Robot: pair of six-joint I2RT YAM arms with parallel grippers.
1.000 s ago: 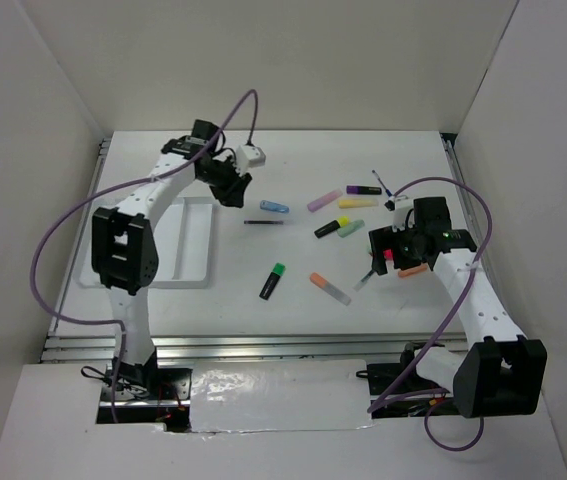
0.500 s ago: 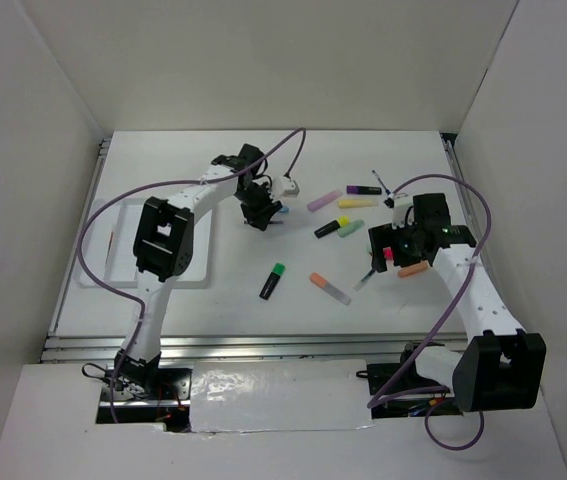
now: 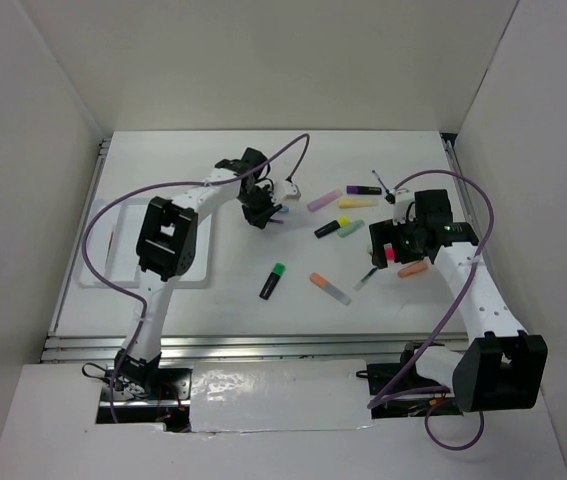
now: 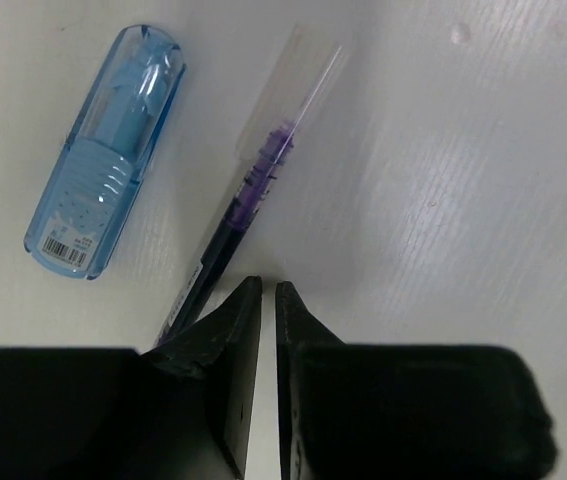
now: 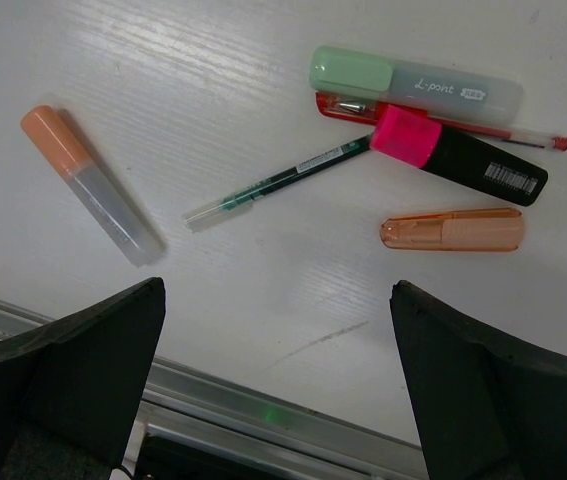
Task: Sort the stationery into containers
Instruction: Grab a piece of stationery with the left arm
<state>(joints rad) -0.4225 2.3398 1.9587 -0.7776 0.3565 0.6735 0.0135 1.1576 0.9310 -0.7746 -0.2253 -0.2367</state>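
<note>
In the left wrist view my left gripper (image 4: 268, 288) is shut with only a sliver of table between its fingers. A thin purple pen (image 4: 253, 190) lies just outside the left finger, and a blue highlighter (image 4: 108, 165) lies farther left. From above, the left gripper (image 3: 260, 215) is down at these pens, right of the white tray (image 3: 113, 272). My right gripper (image 5: 278, 290) hangs open over bare table. Beyond it lie a thin green pen (image 5: 278, 180), an orange-capped highlighter (image 5: 88, 185), a pink-and-black highlighter (image 5: 458, 155), a mint highlighter (image 5: 413, 85) and an orange highlighter (image 5: 453, 230).
A green-and-black highlighter (image 3: 273, 281) lies alone mid-table. Purple (image 3: 321, 202), yellow (image 3: 356, 202) and dark (image 3: 363, 189) markers lie toward the back, between the arms. A metal rail (image 5: 263, 415) runs along the table's near edge, under the right gripper. White walls enclose the table.
The left arm came down to the purple pen and blue highlighter, then its jaws closed. The right arm has hardly moved and stays open.
</note>
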